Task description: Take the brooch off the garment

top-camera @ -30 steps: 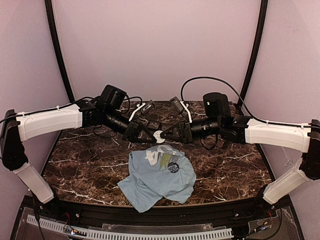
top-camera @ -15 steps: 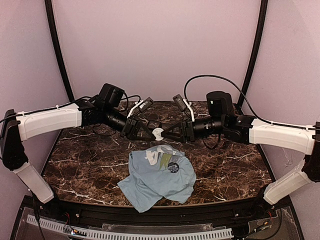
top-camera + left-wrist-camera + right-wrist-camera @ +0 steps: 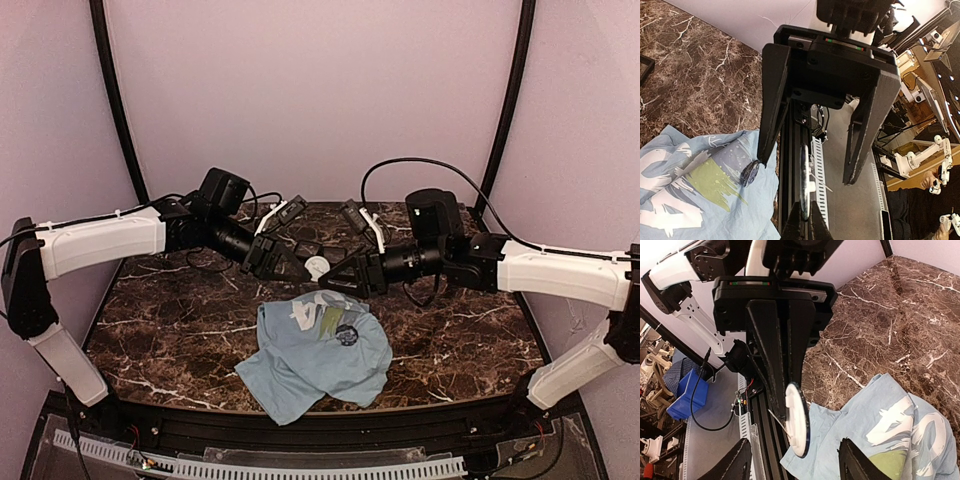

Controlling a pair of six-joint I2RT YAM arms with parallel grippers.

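A light blue shirt (image 3: 300, 365) lies crumpled on the marble table, with a small dark round brooch (image 3: 347, 334) on its printed front. Just above it the two arms meet. My left gripper (image 3: 308, 268) is shut on the edge of another round badge (image 3: 799, 420), which has a white back, a dark rim and a loose pin. In the left wrist view this badge (image 3: 804, 175) shows edge-on above my left gripper (image 3: 804, 204). My right gripper (image 3: 795, 442) stands open on both sides of it, fingers apart from it. The brooch (image 3: 750, 173) on the shirt (image 3: 690, 200) shows beside one right finger.
Brown marble table (image 3: 160, 320) with pale walls on three sides and black curved posts at the back corners. Two small black trays (image 3: 292, 210) (image 3: 352, 212) and cables lie at the back. A black rail runs along the near edge.
My right gripper has opened and let go of the white-backed badge, which stays in the left gripper. The right arm has shifted a little; the shirt has not moved.
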